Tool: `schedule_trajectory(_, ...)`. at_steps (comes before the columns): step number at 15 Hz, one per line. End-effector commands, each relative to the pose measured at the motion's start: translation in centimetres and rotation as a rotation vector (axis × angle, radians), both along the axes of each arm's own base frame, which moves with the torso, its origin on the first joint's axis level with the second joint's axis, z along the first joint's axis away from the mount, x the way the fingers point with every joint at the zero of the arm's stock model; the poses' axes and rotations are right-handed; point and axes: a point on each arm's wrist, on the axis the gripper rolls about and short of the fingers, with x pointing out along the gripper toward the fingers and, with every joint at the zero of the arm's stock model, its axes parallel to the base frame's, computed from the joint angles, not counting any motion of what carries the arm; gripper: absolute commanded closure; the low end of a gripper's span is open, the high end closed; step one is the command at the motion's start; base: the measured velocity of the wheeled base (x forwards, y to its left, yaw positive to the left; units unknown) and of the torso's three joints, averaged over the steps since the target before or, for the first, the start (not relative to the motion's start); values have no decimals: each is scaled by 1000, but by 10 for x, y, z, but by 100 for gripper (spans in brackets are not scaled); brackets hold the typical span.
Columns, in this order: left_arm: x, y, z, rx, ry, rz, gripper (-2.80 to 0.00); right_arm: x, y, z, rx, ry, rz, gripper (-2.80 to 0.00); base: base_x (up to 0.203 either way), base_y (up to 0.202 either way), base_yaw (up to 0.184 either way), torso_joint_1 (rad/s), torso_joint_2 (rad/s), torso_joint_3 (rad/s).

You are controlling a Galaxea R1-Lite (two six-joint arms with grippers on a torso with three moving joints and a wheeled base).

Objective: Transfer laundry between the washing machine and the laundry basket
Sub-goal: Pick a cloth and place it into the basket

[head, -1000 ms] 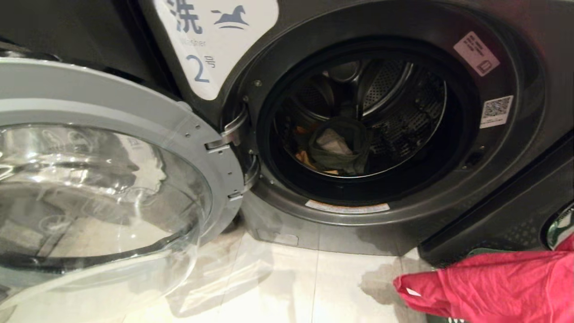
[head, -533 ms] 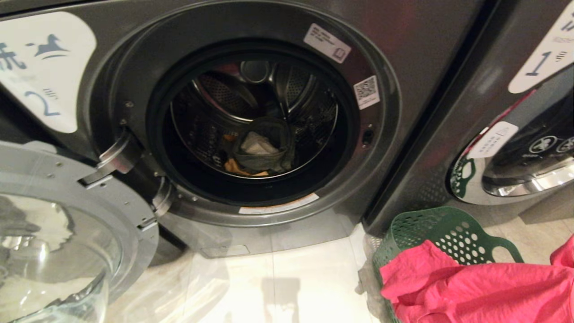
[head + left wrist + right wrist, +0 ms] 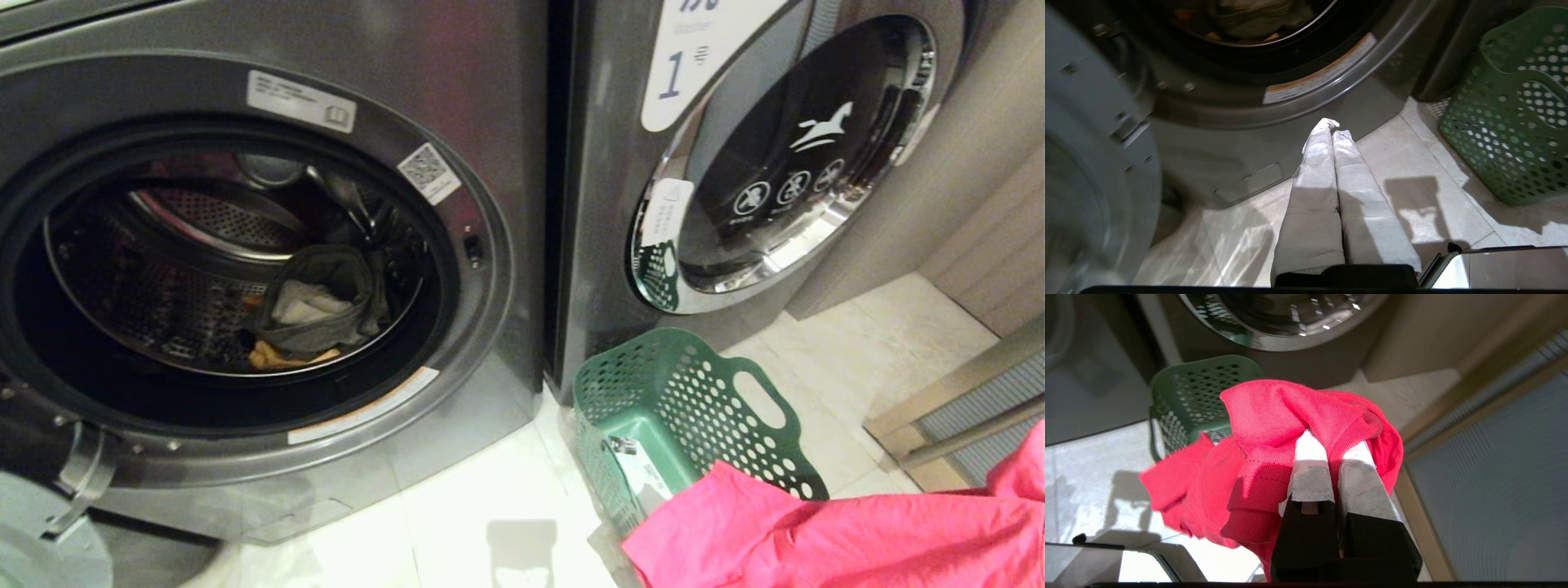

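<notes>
Since a second ago the whole head view has swung to the right: the camera moved, not the things. The open washing machine (image 3: pixel 269 269), then centred, now fills the left, only a corner of its swung-out door (image 3: pixel 41 539) shows at the near left, and the closed machine labelled "1" (image 3: pixel 735 163) has come into sight on the right.

The green laundry basket (image 3: pixel 694 408) stands on the pale tile floor (image 3: pixel 490 523), just in front of the closed machine and right of the open drum's rim. Bare floor lies between the open machine and the basket's left wall. A metal-framed panel (image 3: pixel 955 425) stands to the far right.

The right gripper (image 3: pixel 1337 447) is clamped on the red garment (image 3: pixel 816 539), which hangs at the near right, in front of the basket's near rim. A grey-green garment (image 3: pixel 322 302) and yellow-orange cloth (image 3: pixel 282 357) lie low in the drum.

The left gripper (image 3: pixel 1333 128), fingers pressed together and empty, hangs over the floor before the open machine.
</notes>
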Motion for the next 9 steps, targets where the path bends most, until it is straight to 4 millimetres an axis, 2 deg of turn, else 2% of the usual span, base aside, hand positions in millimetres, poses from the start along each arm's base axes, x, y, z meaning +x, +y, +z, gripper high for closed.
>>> schedule_trajectory(1,0,0,0,-1,0,0,0,2,0,3,-3,5,0,0,1,5,-148,3,2,5)
schedule_trajectory(2,0,0,0,0,-2,0,0,6,1,9,-5,5,1,0,1,4,-98,4,5,2)
schedule_trajectory(9,0,0,0,1,-2,0,0,50,7,66,-33,-79,2,0,0,0,0,0,0,0)
